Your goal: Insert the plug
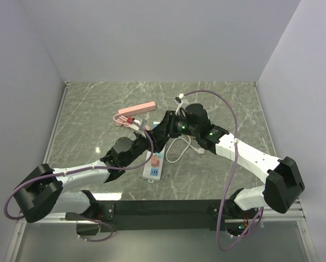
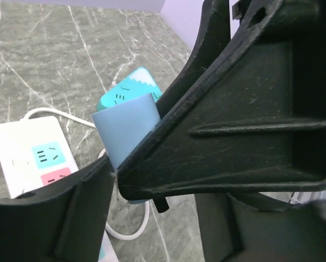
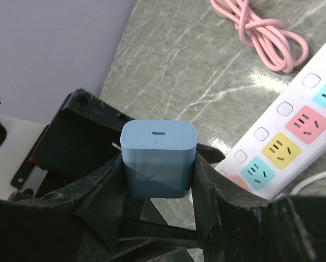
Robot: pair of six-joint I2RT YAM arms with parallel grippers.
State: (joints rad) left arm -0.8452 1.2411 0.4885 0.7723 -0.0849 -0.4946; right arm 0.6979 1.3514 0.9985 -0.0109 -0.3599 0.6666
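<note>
Noting left gripper (image 1: 150,137) nosed up against right gripper (image 3: 158,180); it is partly open, but we cannot tell any hold. Plug (image 3: 158,139) pinched between right gripper's fingers, near power strip (image 1: 154,165) at bench centre. Left wrist view alone shows teal patterned part; right wrist view shows slot face. Plug: pale blue rounded cube.

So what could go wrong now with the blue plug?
1. The right end effector grips the plug with the left end effector crowded close; a bump could tilt it.
2. The strip lies loose on the table, so a push might slide it instead.
3. The prongs are hidden, so they may miss the sockets.
</note>
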